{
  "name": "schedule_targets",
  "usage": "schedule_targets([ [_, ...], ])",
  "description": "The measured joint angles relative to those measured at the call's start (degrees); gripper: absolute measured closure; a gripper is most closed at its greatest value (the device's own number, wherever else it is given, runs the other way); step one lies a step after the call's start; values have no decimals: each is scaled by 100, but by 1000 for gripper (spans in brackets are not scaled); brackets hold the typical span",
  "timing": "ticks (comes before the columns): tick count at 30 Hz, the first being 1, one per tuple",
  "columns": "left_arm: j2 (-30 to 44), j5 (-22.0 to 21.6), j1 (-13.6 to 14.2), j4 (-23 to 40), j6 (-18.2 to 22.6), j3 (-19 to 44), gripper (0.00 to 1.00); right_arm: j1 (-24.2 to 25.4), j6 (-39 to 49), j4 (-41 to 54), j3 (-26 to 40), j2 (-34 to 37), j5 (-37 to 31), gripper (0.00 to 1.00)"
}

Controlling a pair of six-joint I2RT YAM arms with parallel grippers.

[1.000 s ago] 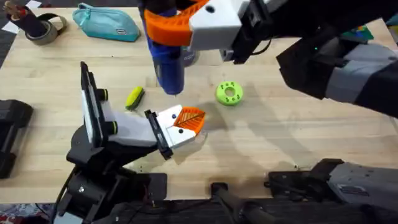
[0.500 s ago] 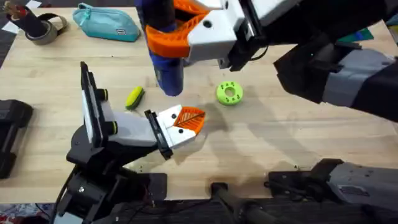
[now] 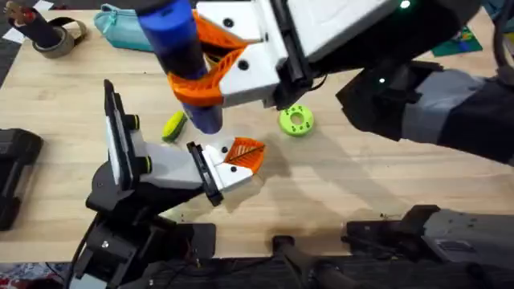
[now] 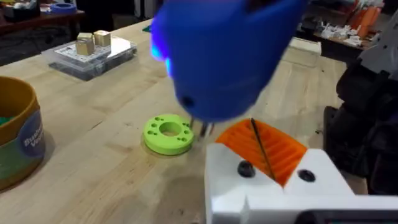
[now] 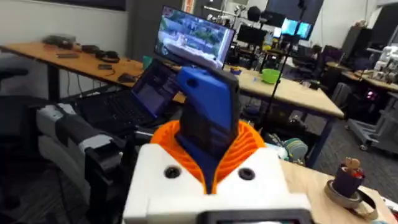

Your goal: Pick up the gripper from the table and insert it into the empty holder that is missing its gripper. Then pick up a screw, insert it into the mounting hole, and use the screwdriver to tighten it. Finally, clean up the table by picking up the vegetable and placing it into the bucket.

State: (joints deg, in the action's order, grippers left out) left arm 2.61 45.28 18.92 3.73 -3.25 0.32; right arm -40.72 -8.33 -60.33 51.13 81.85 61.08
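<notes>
Blue screwdriver (image 3: 183, 60), thick and cylindrical, clamped between the orange ribbed pads (image 3: 210, 80) of the right gripper (image 3: 201, 76); its jaws are closed on the handle, and the tool is tilted, its darker lower shaft pointing down past the pads toward the left gripper (image 3: 241, 152). Right wrist view: the same handle (image 5: 208, 112) stands between the orange pads, jaws tight on both sides. Left gripper: white body, orange pads pressed together with only a thin dark seam between them, jaws closed on nothing visible, low over the wooden table (image 3: 361, 185). Left wrist view: the blurred blue end of the screwdriver (image 4: 224, 56) hangs just above and ahead of those closed pads (image 4: 264, 146), its metal tip near the lime-green disc (image 4: 168, 134). Vegetable (image 3: 173, 126), yellow with a green end, lies on the table just beside the screwdriver's lower end, to the side of the left gripper's jaws, apart from them. Lime-green disc with holes (image 3: 296, 120) on the table on the other side of the jaws. Bucket (image 4: 15, 140), tan with an orange rim, stands to the left of the disc in the left wrist view. Teal zip pouch (image 3: 132, 30) and tape roll (image 3: 56, 36) at the table's far edge.
</notes>
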Motion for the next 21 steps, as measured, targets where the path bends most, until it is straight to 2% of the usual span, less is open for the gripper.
schedule_targets([
  [21, 0, 0, 0, 0, 0, 0, 989, -73, -824, -156, -8, -78, -81, 970],
])
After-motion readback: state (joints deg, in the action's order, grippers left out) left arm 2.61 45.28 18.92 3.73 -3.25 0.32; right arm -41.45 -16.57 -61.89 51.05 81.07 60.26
